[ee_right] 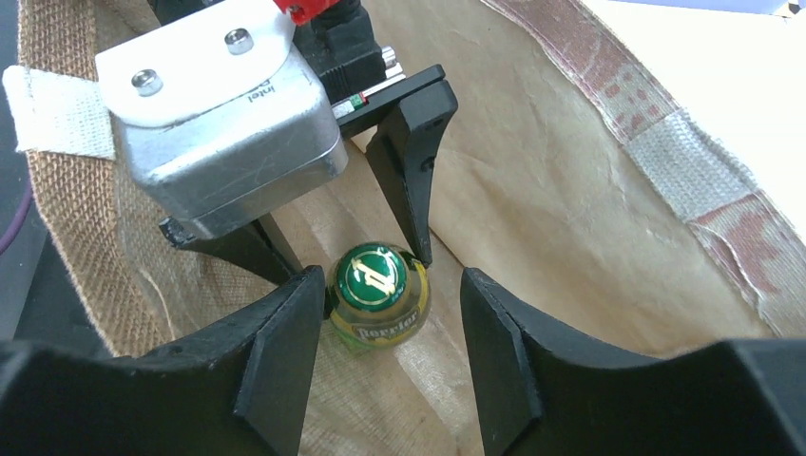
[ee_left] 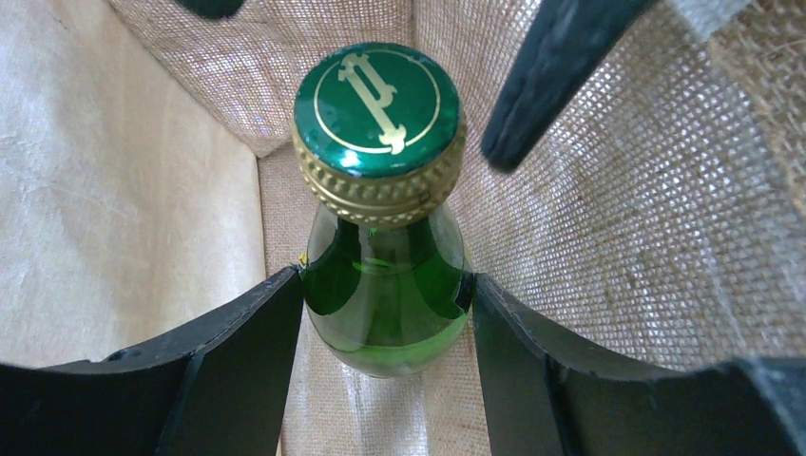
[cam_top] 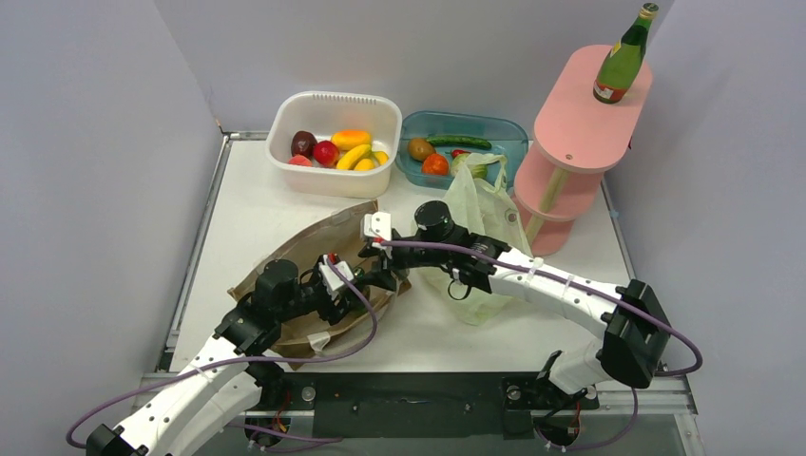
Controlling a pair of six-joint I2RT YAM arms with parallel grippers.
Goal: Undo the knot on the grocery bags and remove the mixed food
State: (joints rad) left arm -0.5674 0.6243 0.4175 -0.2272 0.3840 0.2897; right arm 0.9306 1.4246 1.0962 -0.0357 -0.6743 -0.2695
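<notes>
Got bottle (ee_left: 380,209) clenched in left pincer (ee_left: 386,277), deep in the paper bag (ee_left: 124,190) – looks snug, hard to say. Got right pincer (ee_right: 392,277) released just above; shift it aside, then pull straight up slowly.

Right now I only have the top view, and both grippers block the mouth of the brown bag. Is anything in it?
Observer: Yes. A green bottle with a green cap is inside the bag.
Operator: Does the left gripper have it?
Observer: The left wrist view shows the left gripper with its jaws against the glass on both sides, just below the cap.
Operator: And the right one?
Observer: The right gripper is open. Its jaws are short of the bottle and do not touch it.
</notes>
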